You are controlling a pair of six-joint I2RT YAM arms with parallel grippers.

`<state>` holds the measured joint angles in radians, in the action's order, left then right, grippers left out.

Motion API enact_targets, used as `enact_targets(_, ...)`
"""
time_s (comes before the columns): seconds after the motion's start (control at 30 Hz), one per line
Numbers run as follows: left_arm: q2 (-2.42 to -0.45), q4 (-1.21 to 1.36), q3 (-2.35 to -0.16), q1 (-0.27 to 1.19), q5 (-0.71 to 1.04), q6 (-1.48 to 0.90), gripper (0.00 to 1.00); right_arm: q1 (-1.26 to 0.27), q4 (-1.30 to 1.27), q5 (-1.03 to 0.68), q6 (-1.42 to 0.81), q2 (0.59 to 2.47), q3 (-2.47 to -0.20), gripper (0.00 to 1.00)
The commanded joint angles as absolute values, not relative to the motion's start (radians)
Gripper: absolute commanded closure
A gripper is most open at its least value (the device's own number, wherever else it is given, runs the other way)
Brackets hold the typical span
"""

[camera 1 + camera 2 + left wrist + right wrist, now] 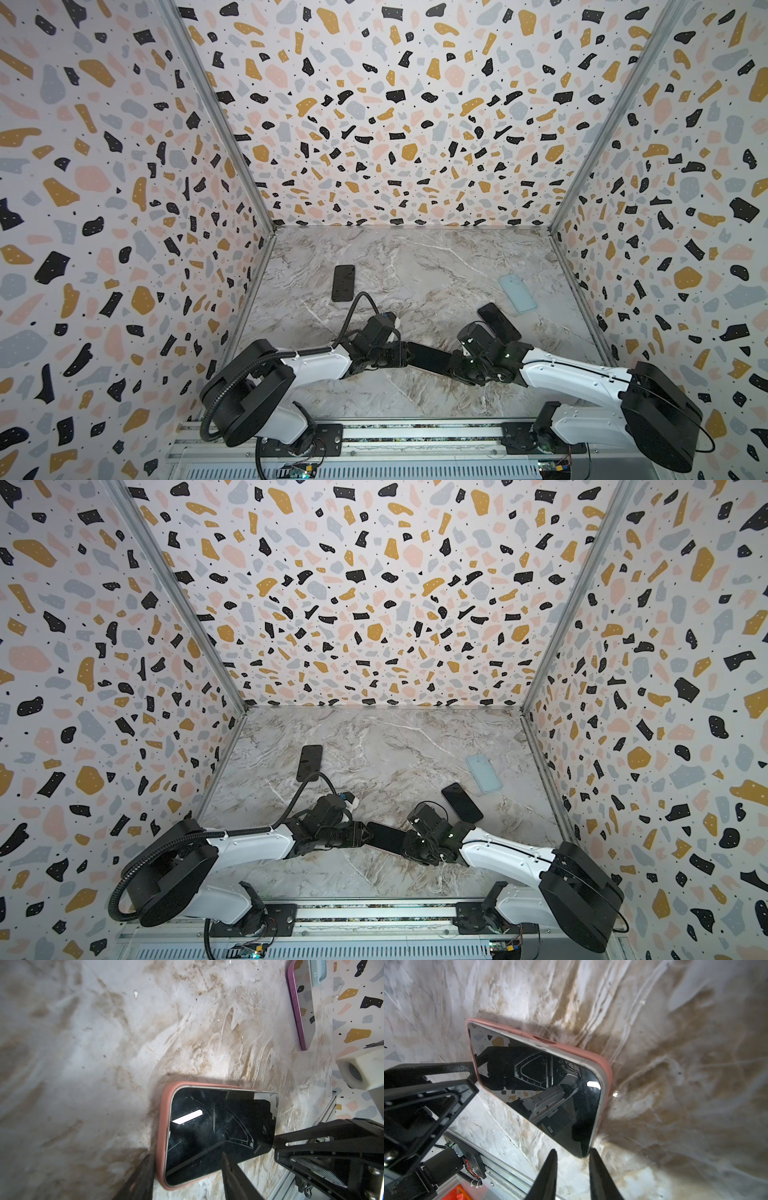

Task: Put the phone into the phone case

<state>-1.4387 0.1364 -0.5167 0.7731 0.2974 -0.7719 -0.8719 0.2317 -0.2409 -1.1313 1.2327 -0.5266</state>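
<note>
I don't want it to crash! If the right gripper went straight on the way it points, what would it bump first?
Probably the phone in the pink case: its near corner lies just ahead, in line with the gap between the jaws of the right gripper. Depth is hard to judge.

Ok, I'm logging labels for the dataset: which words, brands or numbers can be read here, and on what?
None can be read.
Phone: dark screen, reflections only.
Label reflected in that screen: too small to read.
Case: no print visible.
Circuit board by the rail: too small to read.
</note>
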Motion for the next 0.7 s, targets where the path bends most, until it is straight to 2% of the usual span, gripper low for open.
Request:
enact_targets(0.0, -1.448, 0.182, -0.502, 0.772, 0.326, -0.774, 0.48, -0.876, 0.215, -0.257, -1.108, 1.246, -0.564, 0.74)
enact_targets(0.23, -1.450, 0.190, -0.495, 0.775, 0.328, -0.775, 0.49, -0.875, 0.190, -0.283, -1.099, 1.283, -0.571, 0.80)
enact_targets(0.67, -1.458, 0.219, -0.476, 0.780, 0.334, -0.787, 0.50, -0.897, 0.176, -0.297, -1.097, 1.341, -0.604, 0.82)
